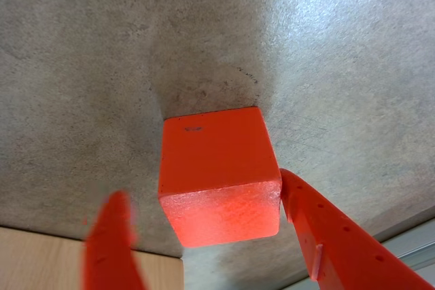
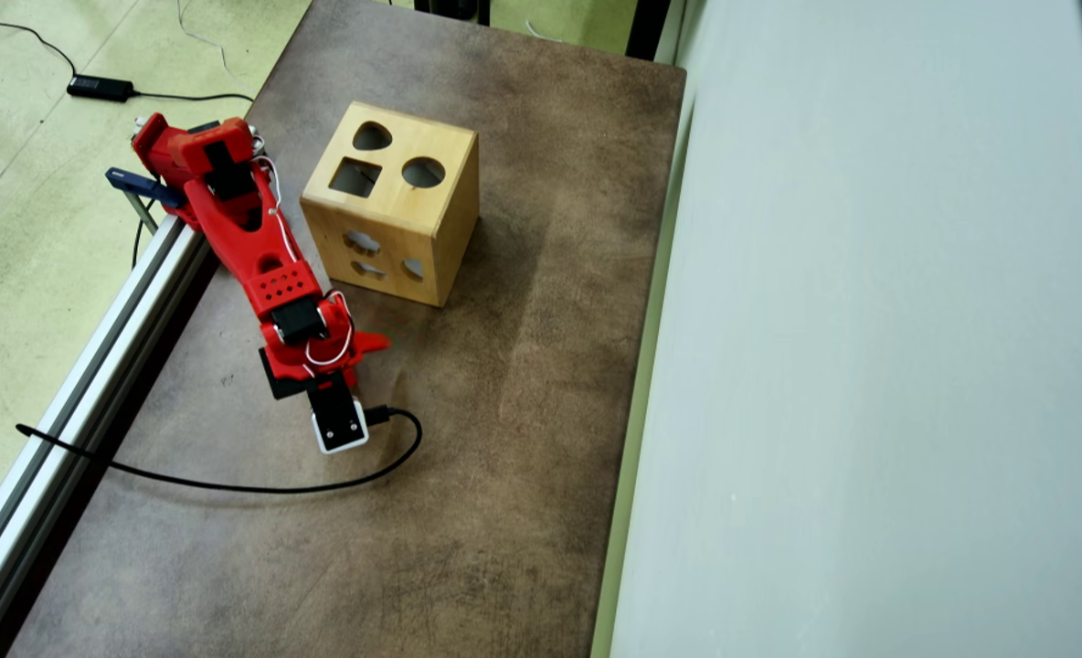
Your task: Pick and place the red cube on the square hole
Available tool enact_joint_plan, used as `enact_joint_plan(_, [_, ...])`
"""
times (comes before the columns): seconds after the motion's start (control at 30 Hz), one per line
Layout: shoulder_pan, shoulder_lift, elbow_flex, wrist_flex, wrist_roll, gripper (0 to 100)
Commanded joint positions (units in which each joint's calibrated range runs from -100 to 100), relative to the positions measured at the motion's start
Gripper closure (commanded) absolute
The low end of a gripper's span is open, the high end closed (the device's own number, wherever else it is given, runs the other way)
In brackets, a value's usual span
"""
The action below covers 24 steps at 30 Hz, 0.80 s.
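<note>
The gripper (image 1: 204, 236) straddles the cube (image 1: 217, 178) with jaws spread, left finger (image 1: 109, 242) clear, so closing may skew it toward the table (image 2: 504, 512) edge.

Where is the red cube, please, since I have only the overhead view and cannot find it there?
Observer: In the wrist view, the red cube sits between the fingers of the gripper.
Operator: Is it gripped?
Observer: Not yet. In that view the right-hand finger touches its side, and the left-hand finger stands apart from it.
Operator: Is anything crowding it?
Observer: No, the wrist view shows only bare grey table around it.
</note>
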Motion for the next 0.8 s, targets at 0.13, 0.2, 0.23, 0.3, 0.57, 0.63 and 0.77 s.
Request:
enact_joint_plan(0.13, [0.27, -1.21, -2.08, 0.47, -0.15, 88])
enact_joint_plan(0.2, [0.27, -1.21, -2.08, 0.47, -0.15, 93])
enact_joint_plan(0.23, [0.27, -1.21, -2.08, 0.47, -0.15, 96])
enact_joint_plan(0.3, [0.27, -1.21, -2.08, 0.47, -0.15, 99])
enact_joint_plan(0.57, [0.42, -1.47, -2.08, 1.43, -0.15, 99])
enact_joint_plan(0.63, [0.49, -2.06, -2.08, 1.51, -0.15, 99])
enact_joint_plan(0.77, [1.75, -3.68, -2.79, 1.59, -0.15, 99])
